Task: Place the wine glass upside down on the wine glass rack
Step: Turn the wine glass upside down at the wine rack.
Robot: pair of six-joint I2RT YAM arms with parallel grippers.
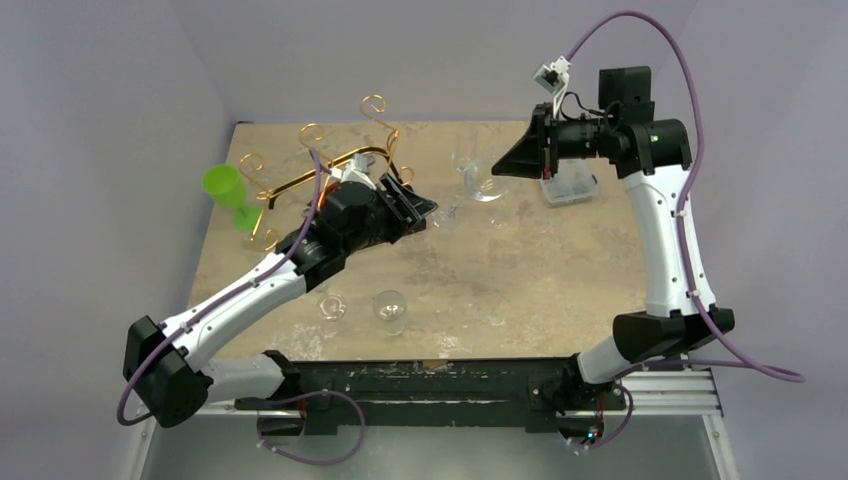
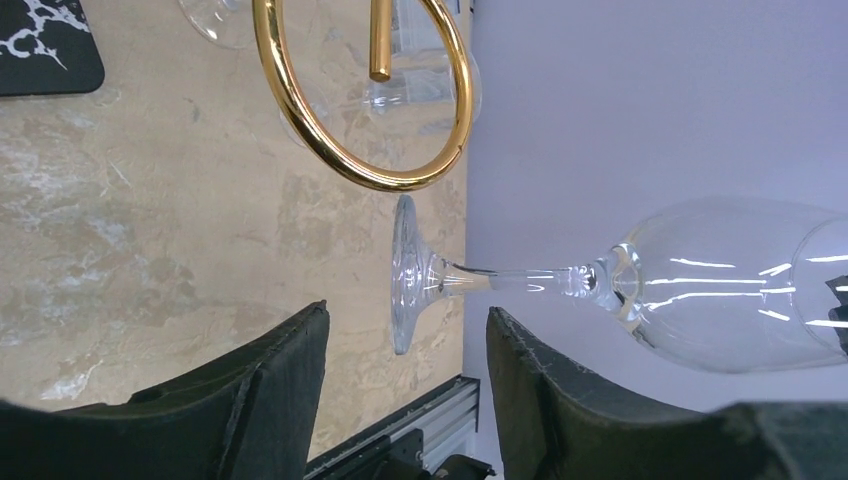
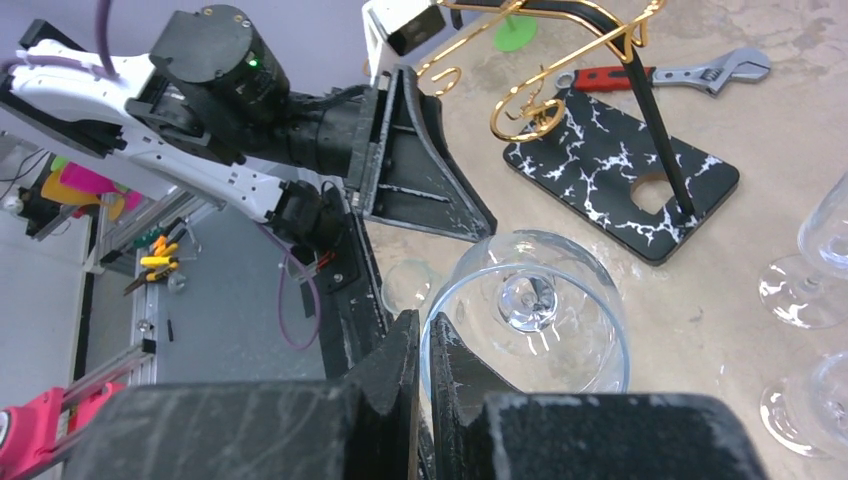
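Note:
My right gripper [image 1: 497, 170] is shut on the rim of a clear wine glass [image 1: 484, 187], pinching the rim in the right wrist view [image 3: 428, 330], and holds it on its side above the table. The glass's bowl [image 2: 730, 285] points right and its foot [image 2: 404, 270] points at my left gripper [image 2: 407, 310]. That gripper is open, with the foot just off its fingertips and no contact visible. The gold wire wine glass rack [image 1: 330, 172] stands behind the left gripper [image 1: 415, 210]; one scroll loop [image 2: 300, 110] hangs just above the foot.
The rack's bar stands on a black white-veined board [image 3: 625, 180], with a wrench [image 3: 680, 72] behind it. A green glass [image 1: 228, 192] stands at the rack's left. Clear glasses stand at the front [image 1: 390, 310] and back [image 1: 465, 160]. A clear box [image 1: 570, 185] sits under the right arm.

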